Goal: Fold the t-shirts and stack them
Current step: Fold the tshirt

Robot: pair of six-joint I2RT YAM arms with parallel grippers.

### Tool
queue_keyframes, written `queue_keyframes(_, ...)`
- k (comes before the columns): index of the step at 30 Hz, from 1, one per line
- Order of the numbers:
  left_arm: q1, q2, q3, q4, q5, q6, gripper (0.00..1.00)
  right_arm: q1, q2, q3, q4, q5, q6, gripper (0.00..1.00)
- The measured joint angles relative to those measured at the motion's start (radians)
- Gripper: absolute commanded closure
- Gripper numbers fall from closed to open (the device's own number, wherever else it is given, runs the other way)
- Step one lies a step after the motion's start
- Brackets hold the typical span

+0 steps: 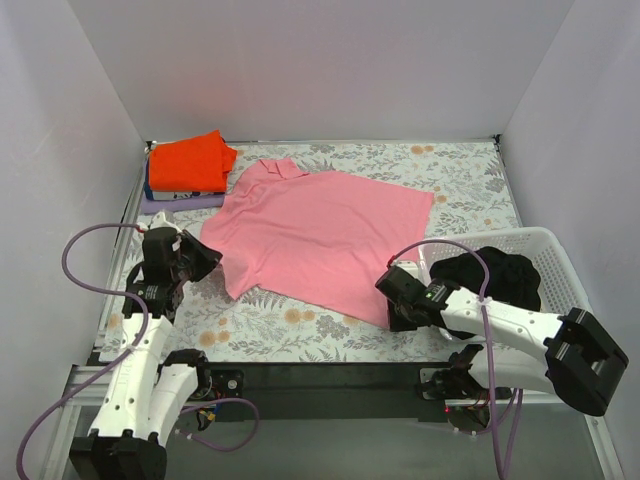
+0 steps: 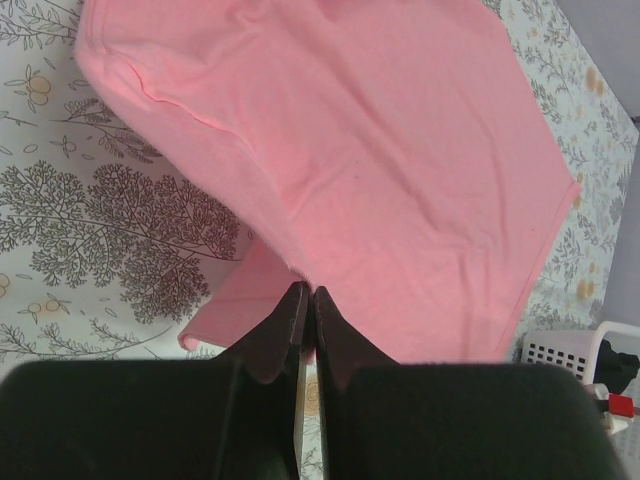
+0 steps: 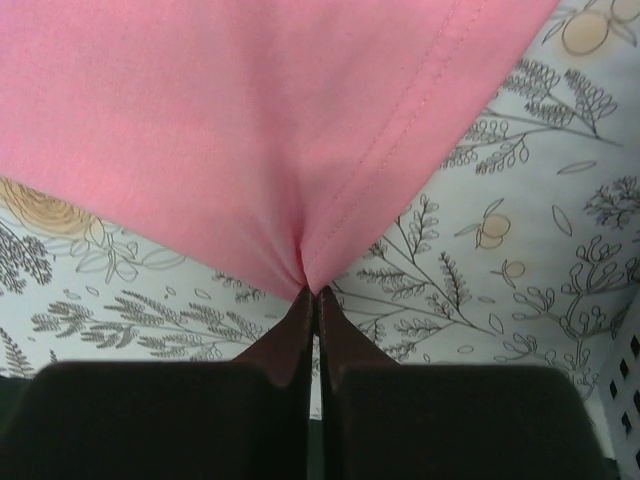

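A light pink t-shirt [image 1: 320, 235] lies spread across the middle of the floral cloth, collar toward the back left. My left gripper [image 1: 205, 258] is shut on the pink shirt's near-left edge, by the sleeve; in the left wrist view the tips [image 2: 306, 292] pinch the cloth [image 2: 400, 160]. My right gripper [image 1: 388, 288] is shut on the shirt's near-right hem corner; in the right wrist view the hem [image 3: 250, 130] puckers into the closed tips [image 3: 312, 292]. A folded orange-red t-shirt [image 1: 190, 160] sits on a navy-and-white folded garment, with a lilac one beneath, at the back left.
A white mesh basket [image 1: 545, 265] stands at the right, holding a dark garment [image 1: 490, 275]. White walls enclose the floral-covered table [image 1: 470, 180]. The basket's corner shows in the left wrist view [image 2: 565, 350].
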Motion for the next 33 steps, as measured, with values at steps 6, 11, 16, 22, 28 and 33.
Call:
queue_keyframes(6, 0.000, -0.050, 0.003, -0.060, 0.011, -0.018, 1.00, 0.043, -0.027, 0.011, -0.085, -0.029, 0.037, 0.99)
queue_keyframes(11, 0.000, -0.073, 0.035, -0.128, 0.021, -0.032, 1.00, 0.095, -0.027, 0.024, -0.121, -0.044, 0.072, 0.99)
queue_keyframes(16, 0.000, -0.085, 0.057, -0.142, 0.032, -0.049, 1.00, 0.117, -0.032, 0.039, -0.146, -0.039, 0.090, 0.99)
queue_keyframes(22, 0.000, -0.009, 0.056, -0.052, 0.081, -0.077, 1.00, 0.097, -0.036, 0.096, -0.161, 0.004, 0.079, 0.99)
queue_keyframes(28, 0.000, 0.099, 0.056, 0.092, 0.140, -0.088, 1.00, -0.002, -0.005, 0.156, -0.160, 0.048, 0.005, 0.99)
queue_keyframes(33, 0.000, 0.202, 0.058, 0.185, 0.167, -0.082, 1.00, -0.112, 0.014, 0.169, -0.140, 0.056, -0.080, 0.99)
